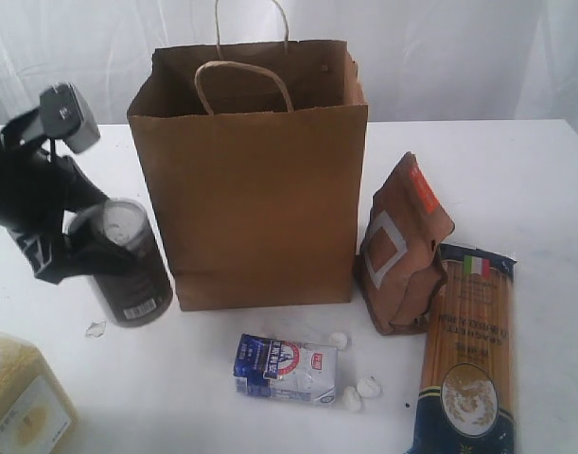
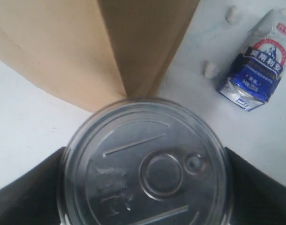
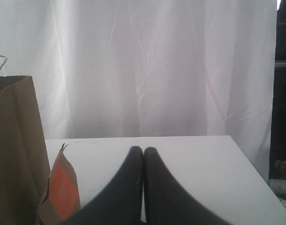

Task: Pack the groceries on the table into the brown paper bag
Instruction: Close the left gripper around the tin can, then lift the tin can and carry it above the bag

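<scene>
Brown paper bag [image 1: 260, 208] upright at mid-table [image 1: 516, 189], mouth open, both loop handles up; only the back wall inside shows, the bottom is hidden. Left gripper [image 1: 90, 251] clamped on the small clear-lidded can [image 1: 128, 270], just left of the bag's near corner. Can tilted, dark body, barcode label low on its side; cannot tell whether its base touches the tabletop. Left wrist view: clear lid over a metal pull-tab top, black fingers [image 2: 21, 197] against both sides. Yellow-grain container [image 1: 24, 402] at the near left edge, filled with yellow grain, partly out of frame. Blue-white pouch [image 1: 287, 369] lies flat in front of the bag, white crumbs [image 1: 359, 390] just beside it. Brown pouch with orange label [image 1: 402, 251] stands close by the bag's right side, leaning. Long spaghetti pack [image 1: 468, 359] lies flat beside that pouch, pasta strands visible through the wrapper. Right gripper [image 3: 143, 161] above the table's right part, fingers pressed together, nothing between them.
</scene>
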Robot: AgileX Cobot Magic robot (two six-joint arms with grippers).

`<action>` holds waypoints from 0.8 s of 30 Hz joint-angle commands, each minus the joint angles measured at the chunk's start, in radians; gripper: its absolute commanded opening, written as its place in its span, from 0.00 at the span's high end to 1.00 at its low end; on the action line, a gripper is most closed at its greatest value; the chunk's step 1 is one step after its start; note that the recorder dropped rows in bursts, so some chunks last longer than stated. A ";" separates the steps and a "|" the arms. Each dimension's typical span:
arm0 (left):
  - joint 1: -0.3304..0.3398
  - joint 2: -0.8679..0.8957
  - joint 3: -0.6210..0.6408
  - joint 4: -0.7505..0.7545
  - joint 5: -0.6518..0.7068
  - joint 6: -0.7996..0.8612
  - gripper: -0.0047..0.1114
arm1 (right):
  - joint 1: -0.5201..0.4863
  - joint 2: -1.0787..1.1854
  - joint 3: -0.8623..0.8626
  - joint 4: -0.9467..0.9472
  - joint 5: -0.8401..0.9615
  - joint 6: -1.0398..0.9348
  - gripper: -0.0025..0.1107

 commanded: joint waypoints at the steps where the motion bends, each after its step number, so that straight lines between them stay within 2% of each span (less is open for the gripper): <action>1: -0.002 -0.114 -0.075 0.065 0.024 -0.120 0.96 | -0.002 -0.005 0.001 -0.005 -0.005 -0.004 0.98; 6: -0.002 -0.246 -0.174 0.225 0.047 -0.224 0.96 | -0.002 -0.005 0.001 -0.005 -0.005 -0.004 0.98; 10: -0.002 -0.317 -0.272 0.225 -0.017 -0.246 0.96 | -0.002 -0.005 0.001 -0.005 -0.005 -0.004 0.98; 12: -0.003 -0.322 -0.292 0.141 -0.116 -0.374 0.96 | -0.002 -0.005 0.001 -0.005 -0.005 -0.004 0.98; 14: -0.010 -0.311 -0.293 -0.004 -0.229 -0.443 0.96 | -0.002 -0.005 0.001 -0.005 -0.005 -0.004 0.98; 18: -0.023 -0.274 -0.293 -0.256 -0.384 -0.365 0.96 | -0.002 -0.005 0.001 -0.005 -0.005 -0.004 0.98; 24: -0.023 -0.215 -0.294 -0.536 -0.436 -0.290 0.96 | -0.002 -0.005 0.001 -0.005 -0.005 -0.004 0.98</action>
